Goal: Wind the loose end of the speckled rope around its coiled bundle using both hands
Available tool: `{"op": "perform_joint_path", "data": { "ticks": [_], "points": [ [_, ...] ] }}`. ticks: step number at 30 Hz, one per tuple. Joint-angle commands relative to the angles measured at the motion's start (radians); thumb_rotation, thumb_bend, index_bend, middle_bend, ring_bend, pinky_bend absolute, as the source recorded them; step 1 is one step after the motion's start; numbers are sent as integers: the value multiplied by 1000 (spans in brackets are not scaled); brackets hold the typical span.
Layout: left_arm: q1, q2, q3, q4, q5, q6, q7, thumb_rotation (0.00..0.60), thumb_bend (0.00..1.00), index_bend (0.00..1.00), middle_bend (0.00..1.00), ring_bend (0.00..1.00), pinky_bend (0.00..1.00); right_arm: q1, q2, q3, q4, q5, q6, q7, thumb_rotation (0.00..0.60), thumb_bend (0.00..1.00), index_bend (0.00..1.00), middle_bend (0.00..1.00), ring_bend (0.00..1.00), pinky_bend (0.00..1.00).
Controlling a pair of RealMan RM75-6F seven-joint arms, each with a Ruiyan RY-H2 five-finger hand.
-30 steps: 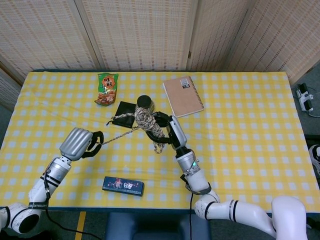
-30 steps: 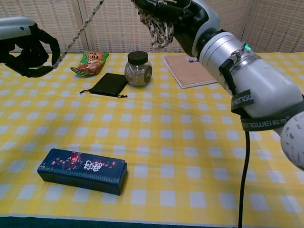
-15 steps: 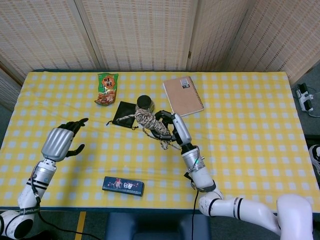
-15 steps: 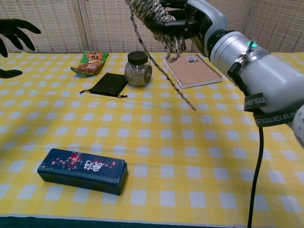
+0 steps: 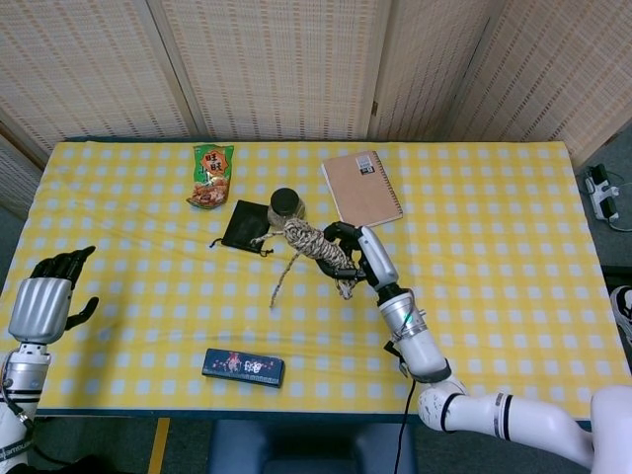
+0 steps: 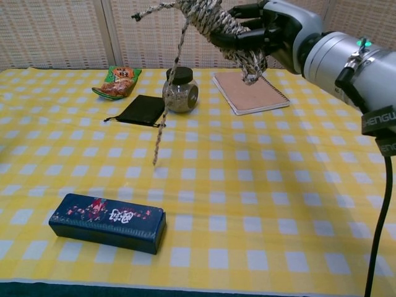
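Your right hand (image 6: 272,31) grips the speckled rope bundle (image 5: 314,242) aloft over the table's middle, loose end (image 6: 166,108) dangling free, while your left hand (image 5: 41,296) waits open and empty far off—bring it across to catch that end.

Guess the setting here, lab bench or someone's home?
Probably an indoor test setup made to look homely: yellow checked tablecloth, woven screen panels behind, and household props like a notebook and snack bag.
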Motion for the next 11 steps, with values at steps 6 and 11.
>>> {"op": "perform_joint_path", "data": {
  "ticks": [6, 11],
  "points": [
    [114, 25, 50, 11, 35, 81, -79, 600, 327, 173, 231, 214, 225, -7, 23, -8, -20, 18, -20, -2, 600, 391, 968, 821, 859, 781],
    [176, 38, 71, 0, 52, 126, -102, 600, 328, 174, 231, 214, 222, -7, 30, -9, -23, 27, -30, -1, 600, 390, 968, 822, 861, 781]
  ]
}}
